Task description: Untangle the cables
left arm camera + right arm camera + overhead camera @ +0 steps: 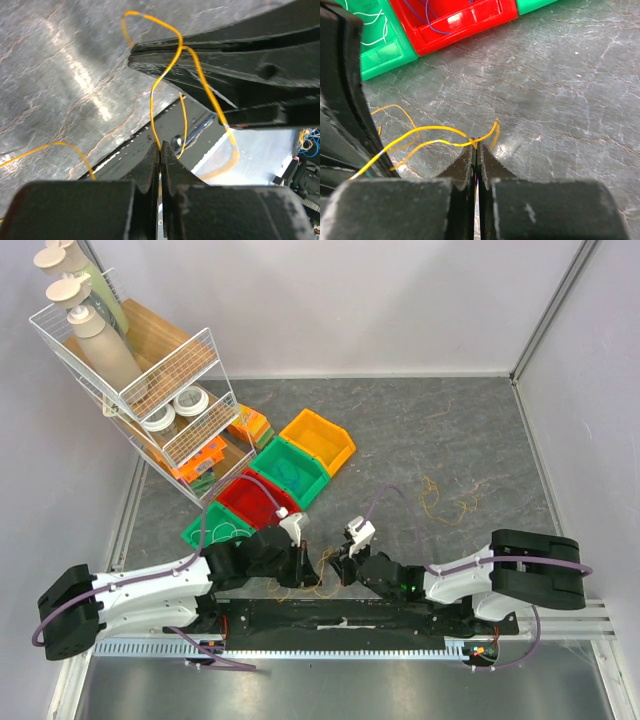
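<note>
The cable (pixel 152 107) disappears between the closed left fingers (pixel 149 167), so its pinched stretch is hidden. Another loop to their left runs off the edge. Above them the right fingers (pixel 215 65) are blurred and cut by the right border. In the right wrist view the cable slips into the closed right fingers and, to their left, passes behind the left fingers (pixel 342 100). Beyond, the red bin (pixel 455 25) and green bin (pixel 380 50) are cut by the top edge. From above, the cable between the fingers is too thin to trace.

Top view: bright, even, soft shadows. Wrist views: glare on tabletop (pixel 87 82), left at 10 o'clock; cables (pixel 151 107) sharp, foreground blurred at 6 o'clock.
</note>
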`<state>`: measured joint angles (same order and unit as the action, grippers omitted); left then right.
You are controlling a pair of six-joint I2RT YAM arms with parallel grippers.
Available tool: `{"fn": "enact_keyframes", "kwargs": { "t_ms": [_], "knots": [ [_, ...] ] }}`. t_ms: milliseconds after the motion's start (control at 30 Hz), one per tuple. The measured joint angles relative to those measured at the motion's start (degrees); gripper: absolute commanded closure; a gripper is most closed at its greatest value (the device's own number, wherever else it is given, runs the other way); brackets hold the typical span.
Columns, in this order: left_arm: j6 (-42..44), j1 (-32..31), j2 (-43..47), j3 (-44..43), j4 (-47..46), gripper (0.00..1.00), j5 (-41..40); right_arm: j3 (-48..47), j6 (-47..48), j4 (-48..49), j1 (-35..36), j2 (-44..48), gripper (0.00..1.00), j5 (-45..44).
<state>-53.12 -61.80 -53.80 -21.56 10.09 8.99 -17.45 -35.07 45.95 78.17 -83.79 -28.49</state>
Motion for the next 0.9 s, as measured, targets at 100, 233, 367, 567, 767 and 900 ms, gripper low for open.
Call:
{"fn": "enact_keyframes", "kwargs": {
  "t_ms": [100, 233, 367, 567, 767, 900],
  "knots": [
    [0.6, 0.0, 2.6, -0.7, 0.3, 0.66, 0.0, 1.9, -0.3, 0.8, 0.0, 1.8, 1.00, -0.5],
    [2.1, 0.0, 6.7, -3.3, 4.9, 0.25, -2.5, 3.3, -1.6, 0.9, 0.0, 3.3, 1.00, -2.6],
    [2.7, 0.0, 15.0, -5.0, 10.0, 0.11, -6.6, 4.7, -4.2, 0.7, 0.0, 5.0, 1.00, -6.1],
    [1.5, 0.0, 25.4, -5.3, 15.4, 0.13, -11.8, 8.0, -8.6, 0.2, 0.0, 8.8, 1.00, -11.2],
    [0.9, 0.0, 21.8, -0.5, 9.8, 0.19, -5.5, 9.1, -10.8, 0.6, -0.7, 9.3, 1.00, -11.4],
    [4.6, -0.7, 15.0, -0.3, 8.7, 0.21, -4.0, 12.0, -11.7, 4.7, -3.9, 9.3, 1.00, -7.0]
  ]
}}
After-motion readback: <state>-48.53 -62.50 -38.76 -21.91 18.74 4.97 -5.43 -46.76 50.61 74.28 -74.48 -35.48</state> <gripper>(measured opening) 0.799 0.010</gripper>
